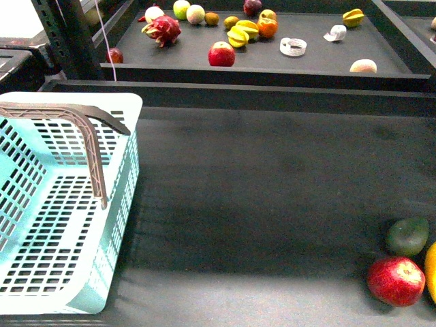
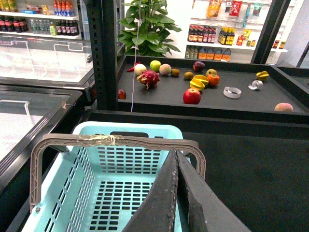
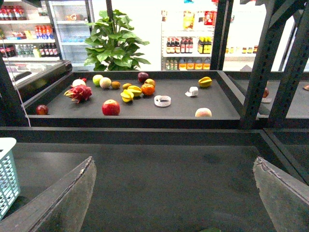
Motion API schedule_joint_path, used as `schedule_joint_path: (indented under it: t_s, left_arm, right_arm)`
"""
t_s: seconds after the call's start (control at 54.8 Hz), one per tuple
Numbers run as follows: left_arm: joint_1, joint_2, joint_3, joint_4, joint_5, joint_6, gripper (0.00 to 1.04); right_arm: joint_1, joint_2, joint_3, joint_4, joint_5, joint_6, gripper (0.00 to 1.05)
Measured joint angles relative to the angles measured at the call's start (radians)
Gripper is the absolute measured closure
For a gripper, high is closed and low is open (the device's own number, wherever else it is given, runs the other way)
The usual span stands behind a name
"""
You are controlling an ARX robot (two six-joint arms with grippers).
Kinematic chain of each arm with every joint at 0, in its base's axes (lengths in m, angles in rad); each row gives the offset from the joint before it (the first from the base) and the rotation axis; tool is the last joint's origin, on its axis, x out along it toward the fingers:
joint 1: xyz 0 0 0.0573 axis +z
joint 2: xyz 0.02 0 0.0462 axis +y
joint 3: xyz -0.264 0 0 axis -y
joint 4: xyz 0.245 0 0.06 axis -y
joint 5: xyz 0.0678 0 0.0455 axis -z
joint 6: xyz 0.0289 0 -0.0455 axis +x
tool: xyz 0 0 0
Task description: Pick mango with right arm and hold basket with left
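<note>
Only a yellow-orange sliver of the mango (image 1: 432, 272) shows, at the right edge of the front view on the near dark shelf, beside a red apple (image 1: 396, 281). The pale aqua basket (image 1: 122, 184) stands at the near left with its brown-grey handle (image 1: 88, 129) raised. Neither arm appears in the front view. In the left wrist view my left gripper (image 2: 176, 152) is shut on nothing, its tips just short of the handle (image 2: 116, 140) above the basket (image 2: 125, 128). My right gripper (image 3: 174, 162) is open over bare shelf, with the mango out of its view.
A dark green fruit (image 1: 407, 236) lies behind the apple. The raised back tray (image 1: 272, 68) holds a dragon fruit (image 1: 162, 29), another apple (image 1: 221, 54) and several other fruits. Dark shelf posts (image 3: 256, 72) stand to the right. A basket corner (image 3: 7, 169) shows in the right wrist view.
</note>
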Motion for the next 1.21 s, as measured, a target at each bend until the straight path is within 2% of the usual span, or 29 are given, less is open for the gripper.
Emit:
schedule_joint_path:
  t_s: [0.329, 0.402, 0.493, 0.53, 0.566, 0.584, 0.639, 0.676, 0.712, 0.803, 0.876, 1.059, 1.205]
  left_arm:
    - [0.0, 0.0, 0.0, 0.0, 0.0, 0.0, 0.41]
    - [0.0, 0.0, 0.0, 0.0, 0.0, 0.0, 0.23]
    - [0.0, 0.0, 0.0, 0.0, 0.0, 0.002, 0.07]
    - [-0.006, 0.003, 0.001, -0.002, -0.018, -0.005, 0.09]
    - [-0.074, 0.056, 0.006, -0.002, -0.223, -0.078, 0.08]
    - [-0.119, 0.129, 0.009, 0.024, -0.369, -0.137, 0.08]
    - [-0.163, 0.312, 0.011, 0.143, -0.547, -0.233, 0.08]
    - [-0.163, 0.435, 0.018, 0.238, -0.591, -0.267, 0.08]
    - [-0.16, 0.549, 0.033, 0.318, -0.592, -0.313, 0.08]
    - [-0.146, 0.861, 0.106, 0.518, -0.506, -0.429, 0.08]
    - [-0.126, 1.096, 0.185, 0.618, -0.441, -0.518, 0.08]
    - [-0.063, 1.598, 0.418, 0.71, -0.27, -0.81, 0.08]
    - [-0.05, 1.745, 0.534, 0.732, -0.219, -0.935, 0.08]
  right_arm:
    - [0.0, 0.0, 0.0, 0.0, 0.0, 0.0, 0.08]
    - [0.0, 0.0, 0.0, 0.0, 0.0, 0.0, 0.08]
    - [0.0, 0.0, 0.0, 0.0, 0.0, 0.0, 0.08]
    - [0.0, 0.0, 0.0, 0.0, 0.0, 0.0, 0.08]
    - [0.0, 0.0, 0.0, 0.0, 0.0, 0.0, 0.08]
    - [0.0, 0.0, 0.0, 0.0, 0.0, 0.0, 0.08]
    - [-0.001, 0.0, 0.0, 0.0, 0.0, 0.0, 0.08]
    - [-0.001, 0.0, 0.0, 0.0, 0.0, 0.0, 0.08]
    - [-0.001, 0.0, 0.0, 0.0, 0.0, 0.0, 0.08]
    - [-0.001, 0.0, 0.0, 0.0, 0.0, 0.0, 0.08]
    - [-0.001, 0.0, 0.0, 0.0, 0.0, 0.0, 0.08]
    - [-0.001, 0.0, 0.0, 0.0, 0.0, 0.0, 0.08]
    - [-0.001, 0.0, 0.0, 0.0, 0.0, 0.0, 0.08]
